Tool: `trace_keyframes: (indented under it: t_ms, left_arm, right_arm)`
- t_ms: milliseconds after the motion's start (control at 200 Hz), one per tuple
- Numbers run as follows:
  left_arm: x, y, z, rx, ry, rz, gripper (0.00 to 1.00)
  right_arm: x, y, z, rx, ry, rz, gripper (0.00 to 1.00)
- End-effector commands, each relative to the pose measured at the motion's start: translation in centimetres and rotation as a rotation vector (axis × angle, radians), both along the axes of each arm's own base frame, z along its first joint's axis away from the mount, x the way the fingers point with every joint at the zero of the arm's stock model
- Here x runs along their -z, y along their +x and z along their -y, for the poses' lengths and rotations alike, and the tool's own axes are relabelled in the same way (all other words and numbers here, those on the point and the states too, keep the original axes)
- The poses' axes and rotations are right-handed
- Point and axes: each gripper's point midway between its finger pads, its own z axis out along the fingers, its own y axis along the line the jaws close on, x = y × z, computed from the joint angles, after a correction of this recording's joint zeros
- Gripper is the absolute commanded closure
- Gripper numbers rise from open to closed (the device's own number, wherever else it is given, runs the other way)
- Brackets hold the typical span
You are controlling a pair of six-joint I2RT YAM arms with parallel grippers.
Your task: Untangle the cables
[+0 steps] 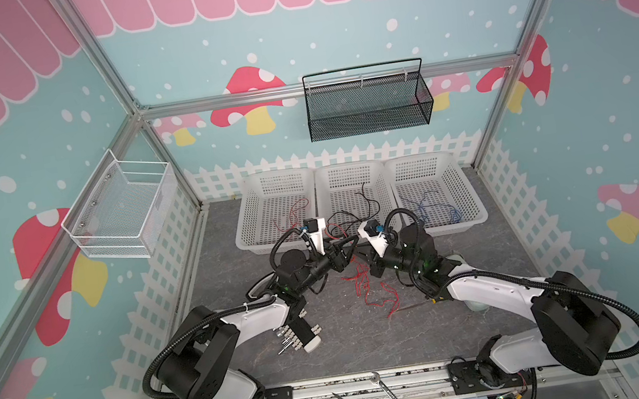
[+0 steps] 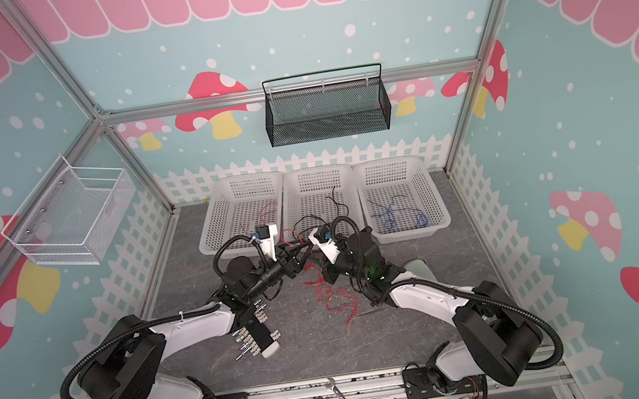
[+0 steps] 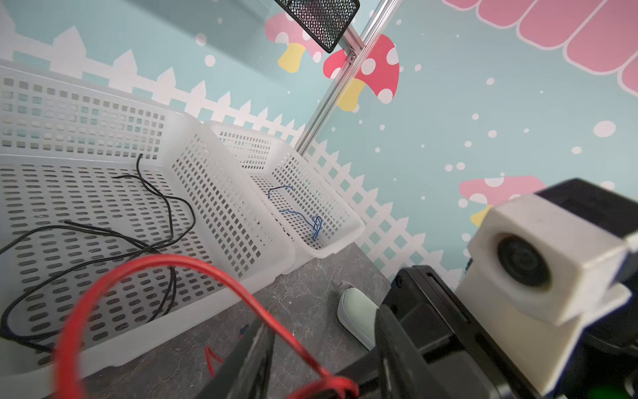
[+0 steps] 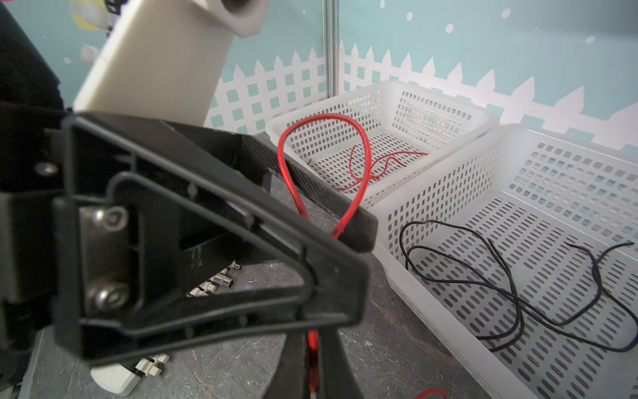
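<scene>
**The right gripper held the red cable**

Above the grey stone-patterned surface (image 1: 349,343), the left gripper (image 4: 359,248) was closing its fingers on a loop of thin red cable (image 3: 165,259). The right gripper (image 4: 312,366) pinched red cable just beside it. More red strands (image 1: 363,287) lay tangled on the surface. Thin black cables (image 4: 448,225) sat in the middle white perforated basket (image 1: 347,166).

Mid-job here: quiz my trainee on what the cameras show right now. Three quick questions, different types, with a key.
1. What colour is the cable pile lying loose on the table?
2. True or false: the right gripper is shut on a red cable.
3. The middle basket holds: A) blue cables, B) black cables, C) nothing.
Key: 1 red; 2 true; 3 B.
</scene>
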Motion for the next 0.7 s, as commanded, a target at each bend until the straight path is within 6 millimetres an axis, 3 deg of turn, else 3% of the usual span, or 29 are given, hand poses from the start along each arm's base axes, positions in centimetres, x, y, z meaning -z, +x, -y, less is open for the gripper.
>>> trace_keyframes:
  t_ms: [0,115,245,420,695]
  left_arm:
    - [-0.8,0.4,0.7,-0.001,-0.007,0.014,0.69]
    - [-0.2,0.2,1.4,0.000,0.042,0.013,1.00]
    - [0.4,-0.1,1.6,-0.021,0.107,0.020,1.00]
    - [-0.3,-0.2,0.9,-0.066,0.138,0.047,1.00]
    - [-0.4,0.4,0.2,-0.115,0.199,0.038,1.00]
  right_arm:
    - [-0.4,0.3,-0.5,0.000,-0.018,0.025,0.98]
    - [-0.2,0.5,-0.3,0.023,-0.033,0.025,0.95]
    - [0.1,0.9,0.3,0.064,-0.054,0.024,0.90]
    - [0.7,1.0,1.0,0.097,-0.080,0.013,0.83]
    - [1.5,0.6,1.4,0.093,-0.112,0.016,0.59]
